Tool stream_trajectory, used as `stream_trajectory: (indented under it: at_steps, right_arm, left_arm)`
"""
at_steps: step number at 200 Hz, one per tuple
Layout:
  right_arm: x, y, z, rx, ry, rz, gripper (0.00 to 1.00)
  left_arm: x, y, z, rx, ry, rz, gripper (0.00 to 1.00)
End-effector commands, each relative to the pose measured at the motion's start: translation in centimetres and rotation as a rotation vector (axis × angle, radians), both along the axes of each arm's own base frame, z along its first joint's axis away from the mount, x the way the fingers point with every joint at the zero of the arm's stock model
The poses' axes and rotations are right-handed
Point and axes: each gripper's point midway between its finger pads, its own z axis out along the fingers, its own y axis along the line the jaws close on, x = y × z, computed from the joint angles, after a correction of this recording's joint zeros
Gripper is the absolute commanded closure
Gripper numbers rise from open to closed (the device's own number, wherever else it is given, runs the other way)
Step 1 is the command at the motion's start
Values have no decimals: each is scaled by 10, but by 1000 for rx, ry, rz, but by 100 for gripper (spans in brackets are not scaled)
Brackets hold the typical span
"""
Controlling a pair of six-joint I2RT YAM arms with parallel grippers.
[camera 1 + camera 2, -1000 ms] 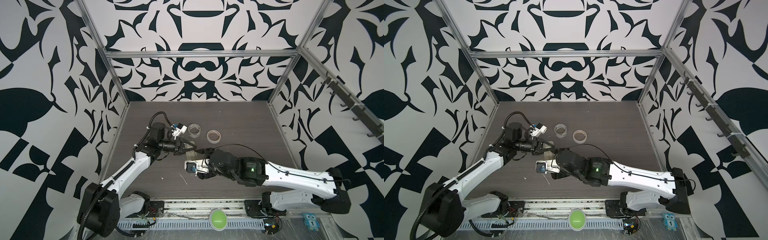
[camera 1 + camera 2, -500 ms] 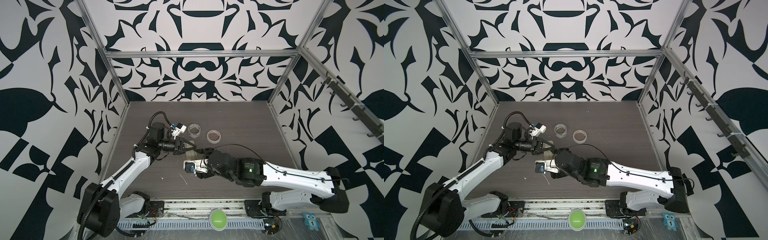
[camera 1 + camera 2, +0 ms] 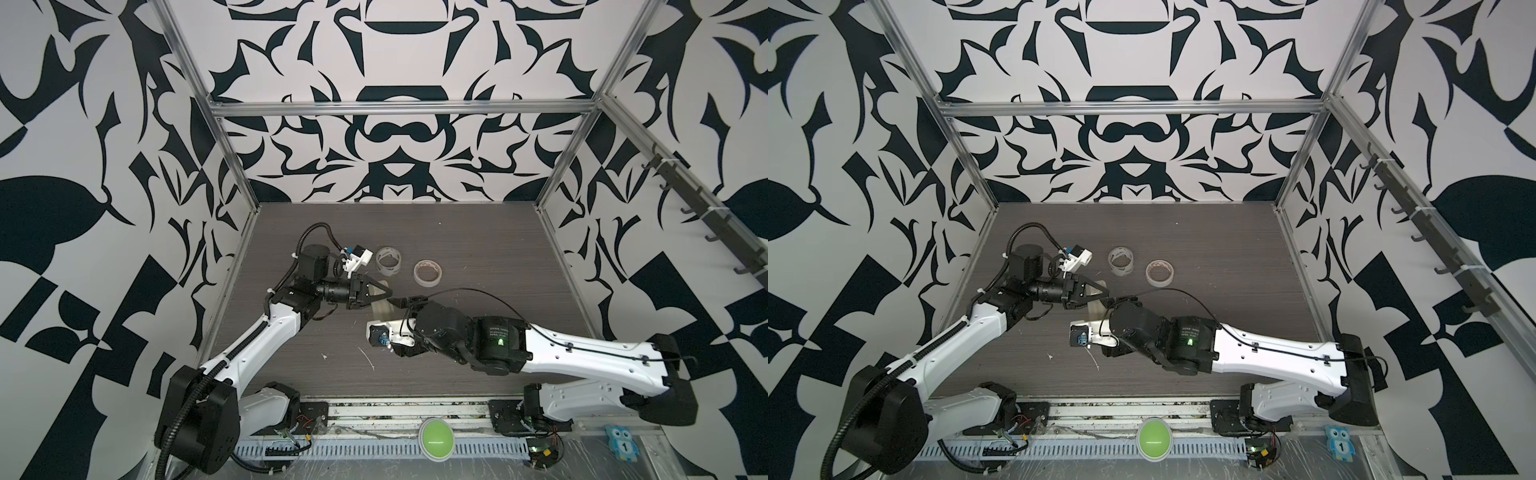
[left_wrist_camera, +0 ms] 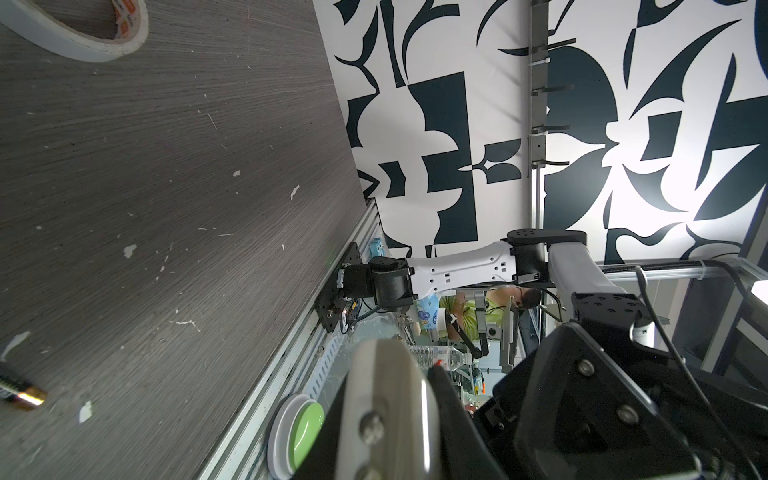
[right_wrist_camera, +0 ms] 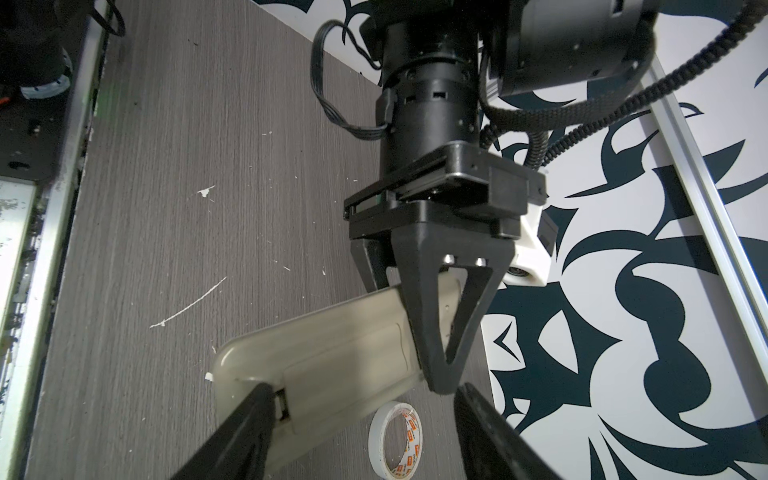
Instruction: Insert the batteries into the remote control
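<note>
The remote control (image 5: 332, 357) is a pale slim bar held off the table with its back and battery cover (image 5: 345, 374) facing the right wrist camera. My left gripper (image 5: 436, 374) is shut on one end of it, as both top views show: left gripper (image 3: 384, 291), remote control (image 3: 380, 309). My right gripper (image 5: 365, 436) is open at the cover end. One of its fingers (image 5: 245, 432) touches the cover's notch; the other stands apart. One dark battery with a gold end (image 4: 20, 392) lies on the table at the edge of the left wrist view.
Two tape rolls (image 3: 388, 261) (image 3: 428, 273) lie on the dark wood table (image 3: 478, 249) just behind the grippers. A green button (image 3: 435, 433) sits on the front rail. Patterned walls close in the left, right and back sides.
My right gripper has edged slightly toward the remote and its jaws have narrowed a little. The left gripper holds the remote in the same place.
</note>
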Motion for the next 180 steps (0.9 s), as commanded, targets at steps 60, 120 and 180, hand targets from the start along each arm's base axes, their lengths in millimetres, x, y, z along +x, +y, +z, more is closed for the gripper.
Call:
stream_trajectory:
  at_steps: [60, 120, 180]
  right_arm:
    - [10, -1, 24, 79, -57, -46, 28]
    - [10, -2, 26, 85, -66, -44, 29]
    - [10, -3, 29, 96, -71, -41, 29]
  left_arm:
    - [-6, -2, 12, -29, -14, -43, 100]
    - [-5, -2, 12, -30, -14, -45, 100]
    - [-5, -2, 12, -30, -14, -45, 100]
